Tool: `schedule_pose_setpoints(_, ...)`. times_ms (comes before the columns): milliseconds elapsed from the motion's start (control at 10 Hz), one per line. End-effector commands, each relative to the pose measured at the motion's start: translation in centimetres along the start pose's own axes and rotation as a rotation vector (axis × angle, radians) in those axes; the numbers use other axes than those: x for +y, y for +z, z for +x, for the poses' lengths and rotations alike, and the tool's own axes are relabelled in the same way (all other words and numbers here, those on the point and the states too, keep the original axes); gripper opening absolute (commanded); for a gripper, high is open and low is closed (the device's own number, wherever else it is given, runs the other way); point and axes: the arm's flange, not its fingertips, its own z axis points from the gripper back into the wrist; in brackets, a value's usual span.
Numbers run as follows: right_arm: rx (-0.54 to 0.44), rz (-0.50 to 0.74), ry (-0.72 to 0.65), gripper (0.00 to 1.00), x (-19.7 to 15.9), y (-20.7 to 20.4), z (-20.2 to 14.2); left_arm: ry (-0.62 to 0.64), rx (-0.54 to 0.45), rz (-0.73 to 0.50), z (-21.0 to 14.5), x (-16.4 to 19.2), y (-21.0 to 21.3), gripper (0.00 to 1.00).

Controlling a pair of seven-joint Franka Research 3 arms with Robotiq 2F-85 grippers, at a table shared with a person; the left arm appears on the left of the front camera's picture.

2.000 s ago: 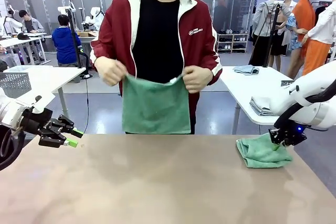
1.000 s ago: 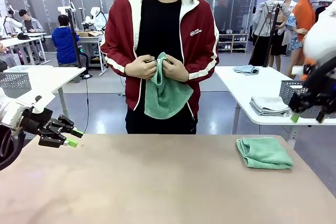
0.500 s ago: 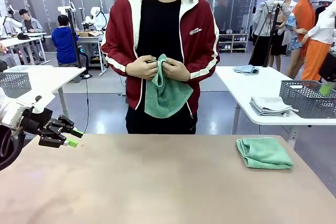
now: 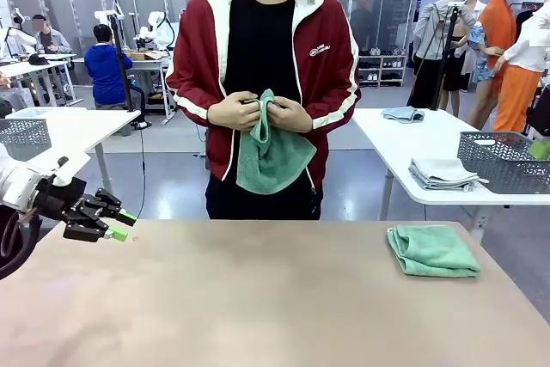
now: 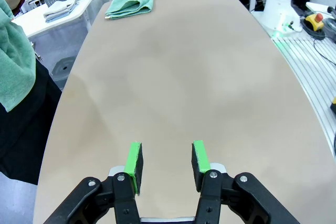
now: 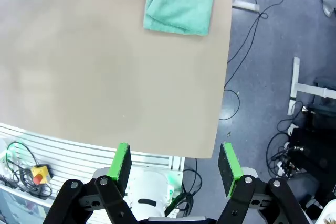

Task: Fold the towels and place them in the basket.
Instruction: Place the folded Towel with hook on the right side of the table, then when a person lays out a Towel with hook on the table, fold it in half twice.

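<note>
Bunched now where it earlier hung spread, one towel is gathered in the person's hands at upper centre of the front view. At right the folded towel lies on the table, alone since the right claw lifted off it. At far right the basket stands on a white side table, well apart. At lower left the left claw hovers released and empty, pads parted over bare tabletop. High beyond the table edge the right claw hangs spread wide, grasping nothing; the folded towel lies top centre in its wrist view.
</note>
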Motion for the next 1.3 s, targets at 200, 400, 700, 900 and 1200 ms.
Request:
schedule_pose_setpoints(200,-0.001,-0.012,-0.022,0.84,0.22,0.18,0.38,0.009,0.001,0.003,0.32,-0.07,0.17,0.5)
schedule_pose_setpoints(400,-0.001,-0.012,-0.022,0.84,0.22,0.18,0.38,0.009,0.001,0.003,0.32,-0.07,0.17,0.5)
schedule_pose_setpoints(700,-0.001,-0.012,-0.022,0.84,0.22,0.18,0.38,0.009,0.001,0.003,0.32,-0.07,0.17,0.5)
schedule_pose_setpoints(900,-0.001,-0.012,-0.022,0.84,0.22,0.18,0.38,0.009,0.001,0.003,0.32,-0.07,0.17,0.5)
schedule_pose_setpoints(1200,-0.001,-0.012,-0.022,0.84,0.22,0.18,0.38,0.009,0.001,0.003,0.32,-0.07,0.17,0.5)
